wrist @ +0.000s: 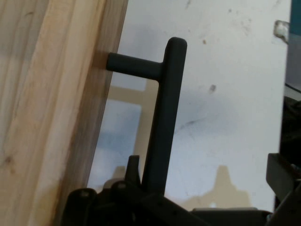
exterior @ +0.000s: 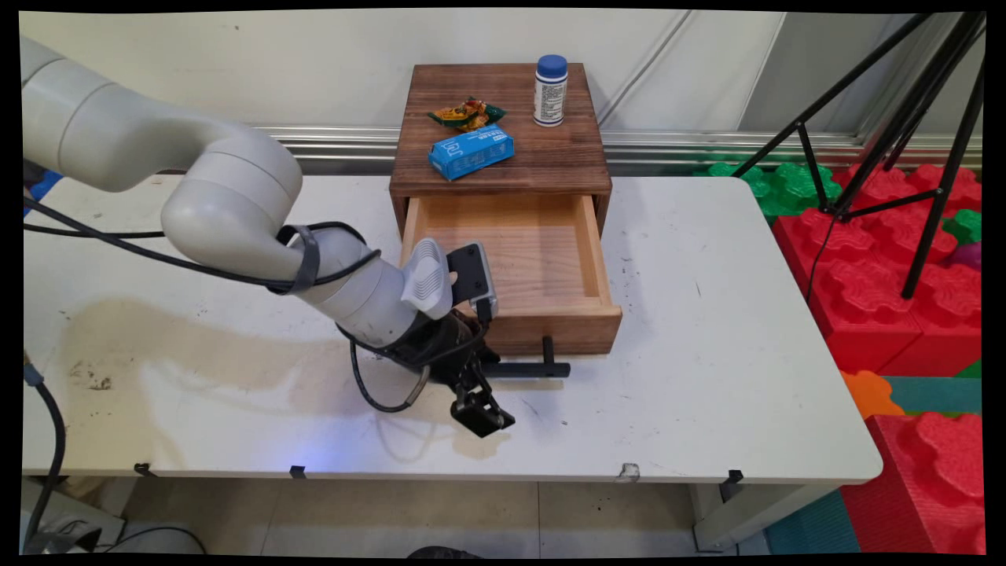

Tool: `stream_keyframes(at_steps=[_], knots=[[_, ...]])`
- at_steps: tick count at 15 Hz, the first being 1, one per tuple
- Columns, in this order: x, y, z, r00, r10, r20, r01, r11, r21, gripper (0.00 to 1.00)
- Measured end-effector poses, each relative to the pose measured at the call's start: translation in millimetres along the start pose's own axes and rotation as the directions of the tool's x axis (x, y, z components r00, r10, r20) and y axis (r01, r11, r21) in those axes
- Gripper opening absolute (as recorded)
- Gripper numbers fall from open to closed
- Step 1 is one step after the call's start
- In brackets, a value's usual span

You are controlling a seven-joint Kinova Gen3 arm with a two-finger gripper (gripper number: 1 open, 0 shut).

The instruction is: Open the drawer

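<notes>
A wooden cabinet stands at the table's far middle, and its drawer is pulled out with nothing inside. The drawer's black bar handle sticks out from the drawer front. My gripper is low over the table at the handle's left end and is open. In the hand view the bar runs between the fingers, close beside the left finger and well apart from the right finger. Nothing is held.
On the cabinet top lie a blue carton, a green and orange snack packet and a white bottle with a blue cap. The white table ends at the right, beside red and green foam blocks and a black tripod.
</notes>
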Motion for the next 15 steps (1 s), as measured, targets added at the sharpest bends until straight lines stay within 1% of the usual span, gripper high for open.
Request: stream_keyframes(at_steps=[6, 15], knots=[[-3.2, 19.9, -4.1, 1.0, -0.003, 0.006, 0.003, 1.0, -0.03, 1.0], [-5.4, 37.1, -8.8, 1.0, -0.004, 0.009, 0.005, 0.999, -0.054, 1.0]])
